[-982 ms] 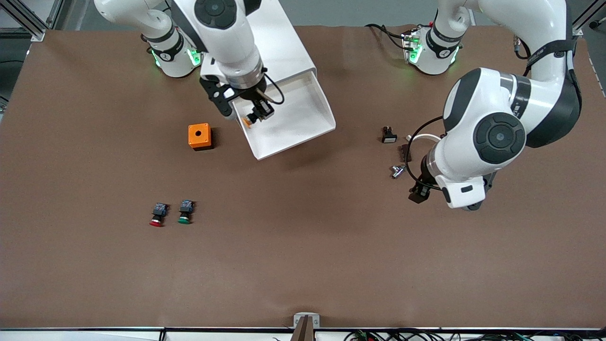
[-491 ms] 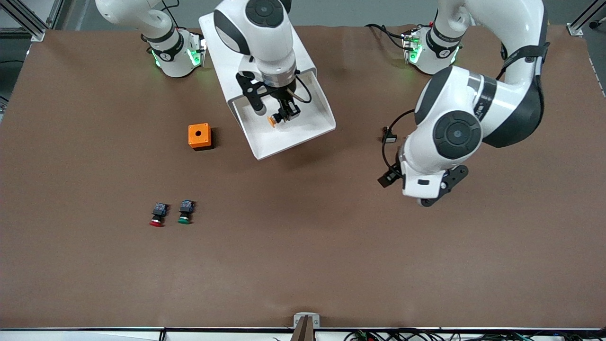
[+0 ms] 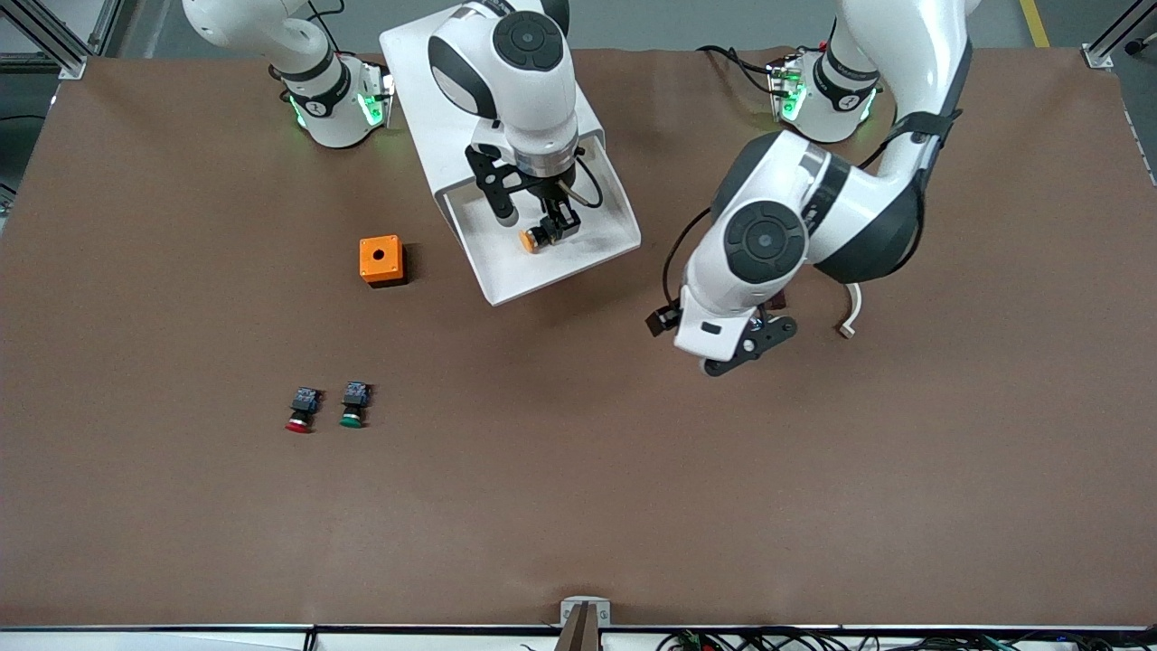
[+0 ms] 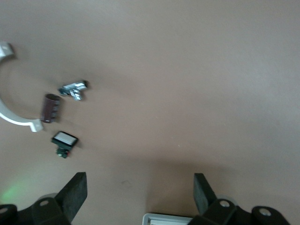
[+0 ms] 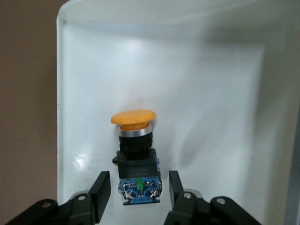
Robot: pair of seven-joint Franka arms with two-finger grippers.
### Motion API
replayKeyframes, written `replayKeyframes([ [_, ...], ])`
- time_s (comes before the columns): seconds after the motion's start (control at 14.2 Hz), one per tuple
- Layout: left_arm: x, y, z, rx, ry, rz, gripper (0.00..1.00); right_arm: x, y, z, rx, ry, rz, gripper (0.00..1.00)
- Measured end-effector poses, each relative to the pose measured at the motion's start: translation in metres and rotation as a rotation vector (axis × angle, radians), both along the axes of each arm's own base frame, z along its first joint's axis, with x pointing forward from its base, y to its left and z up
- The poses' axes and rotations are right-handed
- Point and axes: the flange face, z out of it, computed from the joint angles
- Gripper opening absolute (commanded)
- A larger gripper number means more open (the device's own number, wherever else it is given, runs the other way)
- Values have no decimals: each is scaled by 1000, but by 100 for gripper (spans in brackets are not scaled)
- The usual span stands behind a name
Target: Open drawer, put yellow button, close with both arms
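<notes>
The drawer, the top white tray of the cabinet, stands pulled out. The yellow button lies in it on its side, and in the right wrist view its cap points away from the gripper. My right gripper is over the drawer. In its wrist view it is open, with a finger on each side of the blue rear block and a gap at both. My left gripper hangs over bare table beside the drawer, toward the left arm's end. In its wrist view it is open and empty.
An orange box sits beside the drawer toward the right arm's end. A red button and a green button lie nearer the camera. A metal clip, a dark cylinder, a small switch and a white curved strip lie near the left arm.
My right gripper carried the yellow button farther over the drawer and its fingers now stand clear of it. My left arm swung across the table toward the drawer.
</notes>
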Motion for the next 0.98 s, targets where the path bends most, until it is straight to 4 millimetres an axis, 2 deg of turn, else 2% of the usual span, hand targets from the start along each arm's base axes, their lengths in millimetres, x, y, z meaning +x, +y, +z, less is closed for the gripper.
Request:
replayKeyframes([
  [0.21,-11,-25,-14,-28,16,-7,100,11,-5,15,0,-10,63,100],
  [0.28,-16,-35,-17,-38,22,7,100,18,-12,21,-16,1,124,100],
  [0.42,-29,-56,-26,-38,31,32,100,43,-41,41,-45,33,262,100],
  [0.56,-48,-81,-37,-25,42,44,100,79,-89,63,-56,63,409,100],
  [0.7,-70,-107,-49,-13,56,54,100,117,-151,81,-47,73,544,100],
  [0.98,-116,-151,-55,-8,95,85,100,174,-282,91,-23,82,774,100],
])
